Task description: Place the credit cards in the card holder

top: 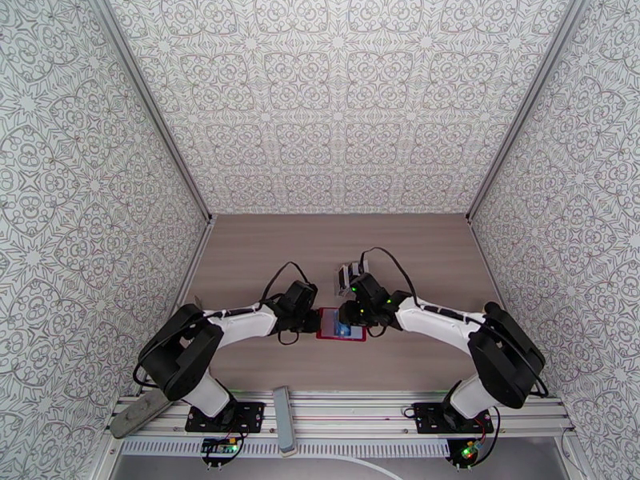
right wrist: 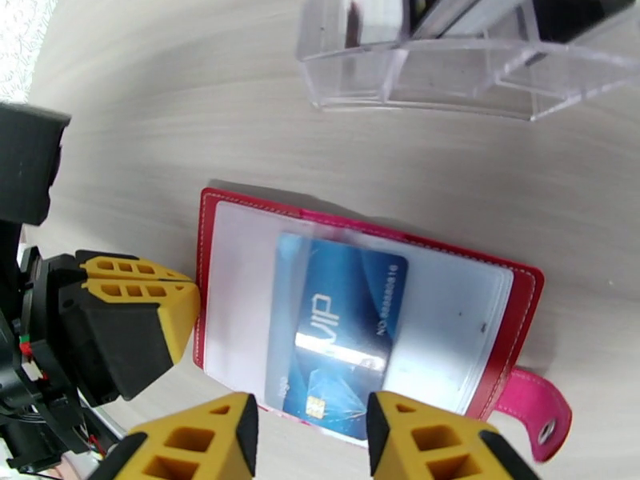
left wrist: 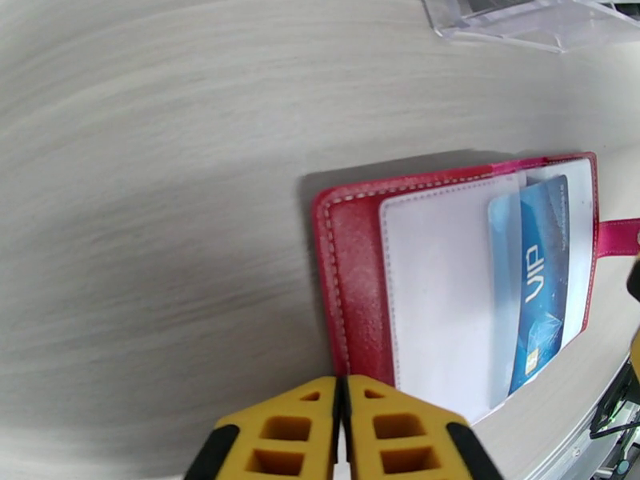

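Red leather-like card holder point(right wrist: 524, 302) lies open and flat on the pale wood-grain table point(left wrist: 160, 194), between the 2 arms. 1 blue plastic VIP card point(right wrist: 344, 330) sits with only its left strip under its clear plastic sleeve point(right wrist: 240, 314), chip end at the near edge and seemingly not fully seated.

The left gripper point(left wrist: 342, 387) has its yellow fingers pressed together, tips at the holder's left edge; whether they bear down on it is unclear. The right gripper point(right wrist: 312, 418) stands with jaws apart, 1 finger on either side of the card's chip end, gripping nothing.

More cards point(right wrist: 576, 14) wait upright in a clear acrylic rack point(right wrist: 416, 78) just beyond.

To finish this insertion well, the left tips should pin the cover so it cannot slide. The right should nudge the card straight along the sleeve, flat and slow, because a skewed push would likely jam a corner.
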Robot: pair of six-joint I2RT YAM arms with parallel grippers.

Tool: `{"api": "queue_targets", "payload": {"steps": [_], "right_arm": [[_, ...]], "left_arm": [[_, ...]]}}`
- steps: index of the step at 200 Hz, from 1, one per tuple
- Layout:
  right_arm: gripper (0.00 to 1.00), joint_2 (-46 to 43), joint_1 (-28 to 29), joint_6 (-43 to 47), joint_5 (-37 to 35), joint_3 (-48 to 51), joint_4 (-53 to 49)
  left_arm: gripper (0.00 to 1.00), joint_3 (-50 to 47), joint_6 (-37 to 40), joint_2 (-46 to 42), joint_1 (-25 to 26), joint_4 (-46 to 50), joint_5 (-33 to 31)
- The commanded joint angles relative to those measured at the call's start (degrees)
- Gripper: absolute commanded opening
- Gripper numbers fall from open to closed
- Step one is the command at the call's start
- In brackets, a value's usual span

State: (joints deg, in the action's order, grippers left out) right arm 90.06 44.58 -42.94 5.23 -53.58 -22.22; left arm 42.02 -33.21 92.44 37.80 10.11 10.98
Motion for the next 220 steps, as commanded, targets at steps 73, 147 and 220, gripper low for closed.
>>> {"api": "queue_targets", "payload": {"steps": [73,147,220], "right_arm": [[0.41,7.12,1.91,-0.5,-5.72,-4.97,-6.61],[0.41,8.98,2.09,-0.83,-5.39,-5.81,-6.01],[0.41,7.34,2.09,-1.68,-7.0,-4.94,-6.75]], "left_arm": [[0.1,-0.21,-1.4,2.9,2.21,0.72,2.07],[0.11,-0.92,-1.77,2.92,2.36,-0.09,2.53],[0.11,-1.16,-1.86,3.07,2.44,-0.26,2.55]]}}
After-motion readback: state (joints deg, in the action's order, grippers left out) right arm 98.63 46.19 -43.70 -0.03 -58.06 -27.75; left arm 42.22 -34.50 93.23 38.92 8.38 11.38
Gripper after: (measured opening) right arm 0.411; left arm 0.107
